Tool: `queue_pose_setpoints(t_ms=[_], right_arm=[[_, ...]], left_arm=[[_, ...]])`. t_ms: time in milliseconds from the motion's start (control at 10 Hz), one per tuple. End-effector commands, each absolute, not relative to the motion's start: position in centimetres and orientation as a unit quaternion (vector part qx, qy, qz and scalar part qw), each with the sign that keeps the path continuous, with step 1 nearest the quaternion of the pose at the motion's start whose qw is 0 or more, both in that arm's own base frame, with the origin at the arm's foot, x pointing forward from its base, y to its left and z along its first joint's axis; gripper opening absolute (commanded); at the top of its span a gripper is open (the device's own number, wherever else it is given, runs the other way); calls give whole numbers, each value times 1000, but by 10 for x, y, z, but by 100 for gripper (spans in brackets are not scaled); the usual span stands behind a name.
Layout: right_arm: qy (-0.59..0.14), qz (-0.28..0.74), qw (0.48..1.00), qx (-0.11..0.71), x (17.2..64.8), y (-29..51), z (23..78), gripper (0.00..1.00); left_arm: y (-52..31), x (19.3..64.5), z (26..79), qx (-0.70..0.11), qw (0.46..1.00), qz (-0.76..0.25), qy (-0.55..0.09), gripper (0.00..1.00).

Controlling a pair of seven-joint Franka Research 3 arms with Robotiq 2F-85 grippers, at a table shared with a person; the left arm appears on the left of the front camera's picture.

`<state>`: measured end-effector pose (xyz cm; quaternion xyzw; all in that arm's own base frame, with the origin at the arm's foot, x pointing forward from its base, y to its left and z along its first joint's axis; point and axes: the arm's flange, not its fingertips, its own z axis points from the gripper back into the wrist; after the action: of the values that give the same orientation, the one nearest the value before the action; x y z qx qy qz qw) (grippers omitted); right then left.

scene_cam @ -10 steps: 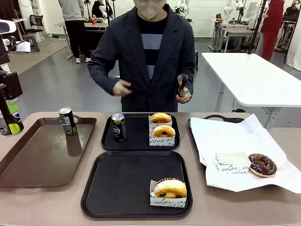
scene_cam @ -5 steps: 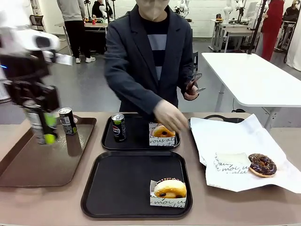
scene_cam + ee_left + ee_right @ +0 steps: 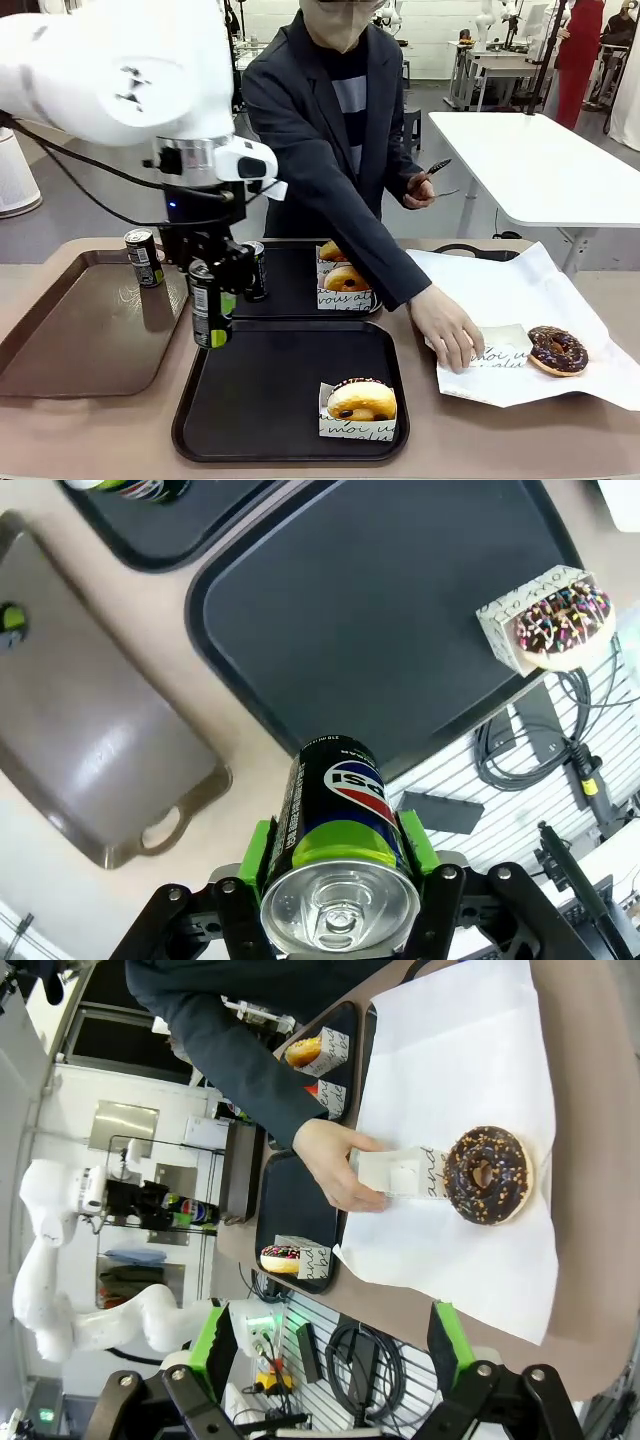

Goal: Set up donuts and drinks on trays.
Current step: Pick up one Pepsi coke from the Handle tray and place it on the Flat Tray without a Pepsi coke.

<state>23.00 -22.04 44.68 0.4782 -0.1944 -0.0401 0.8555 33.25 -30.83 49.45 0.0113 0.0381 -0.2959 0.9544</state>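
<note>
- Clamping a black soda can [image 3: 208, 318] upright between its green pads, the left gripper [image 3: 212, 300] hangs over the far left corner of the near black tray [image 3: 270, 390]. I cannot tell whether the can's base touches the tray.
- Just beyond that gripper, and partly hidden by it, a second can [image 3: 257, 262] stands in the far black tray [image 3: 295, 295].
- Farther to the gripper's right in that same tray, two glazed donuts [image 3: 347, 279] sit in paper sleeves, one behind the other.
- On the robot's side of the gripper and to its right, a sleeved donut [image 3: 361, 400] rests in the near right corner of the near black tray.
- Off to the gripper's left, a third can [image 3: 143, 257] stands at the far edge of the brown tray [image 3: 90, 330], which lies on the desk [image 3: 60, 430].
- The right gripper [image 3: 328, 1350] is released, its jaws spread wide with nothing between them.
- Ahead of the right gripper, a chocolate-iced donut [image 3: 487, 1175] lies on white paper [image 3: 450, 1040], just beside an empty sleeve [image 3: 400, 1172].
- The person's hand [image 3: 335, 1165] rests on that sleeve.
</note>
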Motion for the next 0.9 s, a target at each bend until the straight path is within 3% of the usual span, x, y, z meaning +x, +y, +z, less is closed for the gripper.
queue_pose_setpoints(t_ms=[0,200,400,600,800], right_arm=[[-205,-34,849,486,231,-220,446,100],[-205,-34,849,486,231,-220,446,100],[-205,-34,849,486,231,-220,446,100],[-205,-34,849,486,231,-220,446,100],[-205,-34,849,486,231,-220,446,100]], left_arm=[[-332,350,484,27,949,-312,36,59],[-341,357,465,35,943,-328,45,59],[-306,341,473,42,930,-351,97,59],[-233,274,517,48,899,-402,170,59],[-187,235,541,52,897,-412,154,59]])
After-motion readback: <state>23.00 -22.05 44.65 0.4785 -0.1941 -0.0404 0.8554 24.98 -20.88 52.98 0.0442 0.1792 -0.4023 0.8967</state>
